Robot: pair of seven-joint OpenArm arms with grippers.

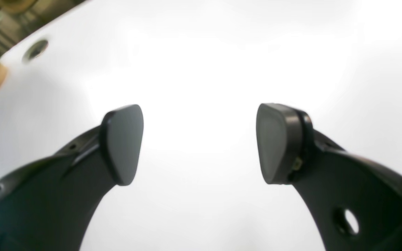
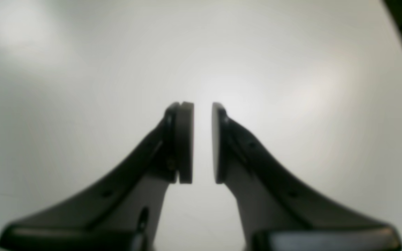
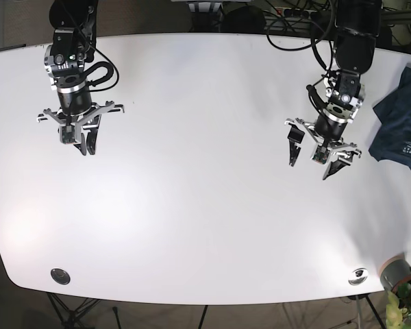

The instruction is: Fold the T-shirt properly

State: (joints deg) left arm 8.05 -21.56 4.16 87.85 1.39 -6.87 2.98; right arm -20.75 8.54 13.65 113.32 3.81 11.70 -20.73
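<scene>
The dark blue T-shirt [image 3: 403, 120] lies folded at the right edge of the white table [image 3: 205, 205], partly cut off by the frame. My left gripper [image 3: 312, 164] hangs open and empty over bare table, a short way left of the shirt. In the left wrist view [image 1: 201, 139] its pads stand wide apart over white surface. My right gripper [image 3: 79, 145] is far off at the table's left, empty. In the right wrist view [image 2: 202, 139] its pads are almost together with only a thin gap. The shirt shows in neither wrist view.
Two round grommets [image 3: 60, 275] [image 3: 358, 275] sit near the table's front edge. A pot with a plant [image 3: 399, 275] stands off the front right corner. Cables [image 3: 294, 14] run along the back edge.
</scene>
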